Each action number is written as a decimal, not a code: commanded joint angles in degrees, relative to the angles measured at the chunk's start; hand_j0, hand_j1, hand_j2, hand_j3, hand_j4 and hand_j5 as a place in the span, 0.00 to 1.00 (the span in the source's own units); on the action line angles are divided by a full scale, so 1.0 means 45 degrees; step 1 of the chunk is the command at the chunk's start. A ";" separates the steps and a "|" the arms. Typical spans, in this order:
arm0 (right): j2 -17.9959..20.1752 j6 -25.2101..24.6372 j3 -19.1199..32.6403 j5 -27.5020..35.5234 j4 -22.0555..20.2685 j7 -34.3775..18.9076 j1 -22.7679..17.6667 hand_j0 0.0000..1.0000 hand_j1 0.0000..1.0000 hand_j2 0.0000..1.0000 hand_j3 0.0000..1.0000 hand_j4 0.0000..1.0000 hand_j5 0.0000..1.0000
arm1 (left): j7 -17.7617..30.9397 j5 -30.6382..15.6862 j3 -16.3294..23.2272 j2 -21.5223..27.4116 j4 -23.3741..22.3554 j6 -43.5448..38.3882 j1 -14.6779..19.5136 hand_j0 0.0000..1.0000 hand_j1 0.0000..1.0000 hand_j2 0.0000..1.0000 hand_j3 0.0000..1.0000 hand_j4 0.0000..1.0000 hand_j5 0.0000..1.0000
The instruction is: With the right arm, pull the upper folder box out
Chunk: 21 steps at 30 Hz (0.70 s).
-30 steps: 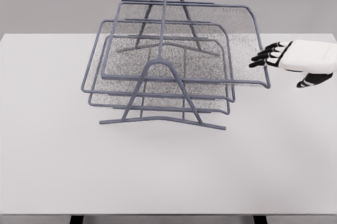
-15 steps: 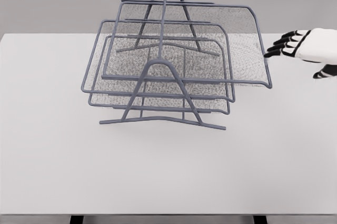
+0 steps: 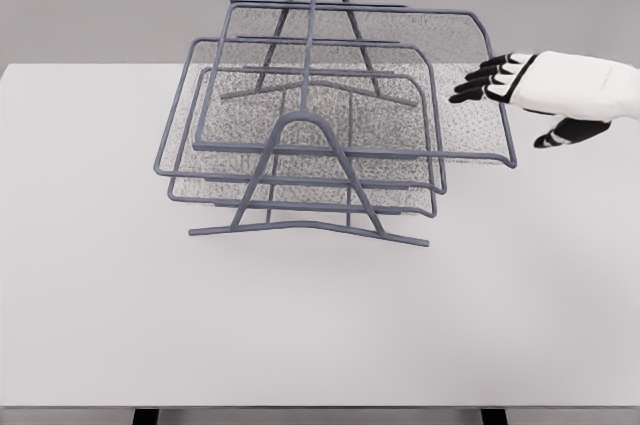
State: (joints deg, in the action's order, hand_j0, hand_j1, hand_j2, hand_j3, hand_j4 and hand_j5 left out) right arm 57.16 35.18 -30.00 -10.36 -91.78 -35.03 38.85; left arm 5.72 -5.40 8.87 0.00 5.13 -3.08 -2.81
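Reaching in from the right edge, the right hand [image 3: 545, 95] holds nothing, fingers [image 3: 478, 85] spread over the upper tray [image 3: 460, 75], which juts right from the wire rack [image 3: 312, 135] at upper centre. The white table [image 3: 320, 325] lies bare below it.

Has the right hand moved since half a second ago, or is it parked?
Yes. The right hand has moved left toward the rack: its fingertips now overlap the right rim of the upper tray, where before they sat just outside it.
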 commanded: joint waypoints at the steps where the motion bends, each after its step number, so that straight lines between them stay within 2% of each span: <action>1: 0.0246 -0.0040 0.0007 0.0036 -0.0014 0.0007 -0.0019 1.00 1.00 1.00 1.00 1.00 1.00 | 0.0000 0.0008 0.0002 0.0001 -0.0007 0.0000 0.0000 1.00 1.00 1.00 1.00 1.00 1.00; 14: 0.0715 -0.0040 0.0007 -0.0472 0.0006 0.0007 -0.0762 1.00 1.00 1.00 1.00 1.00 1.00 | 0.0000 0.0008 0.0002 0.0001 -0.0007 0.0000 0.0000 1.00 1.00 1.00 1.00 1.00 1.00; 21: 0.1163 -0.0040 0.0085 -0.0492 -0.0072 0.0007 -0.0820 1.00 1.00 1.00 1.00 1.00 1.00 | -0.0001 -0.0011 0.0002 0.0001 0.0012 0.0000 0.0000 1.00 1.00 1.00 1.00 1.00 1.00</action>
State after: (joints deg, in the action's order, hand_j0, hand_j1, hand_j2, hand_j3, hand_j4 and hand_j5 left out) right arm 61.70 35.08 -29.81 -12.09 -92.06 -35.01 35.16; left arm 5.73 -5.41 8.86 0.00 5.13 -3.08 -2.81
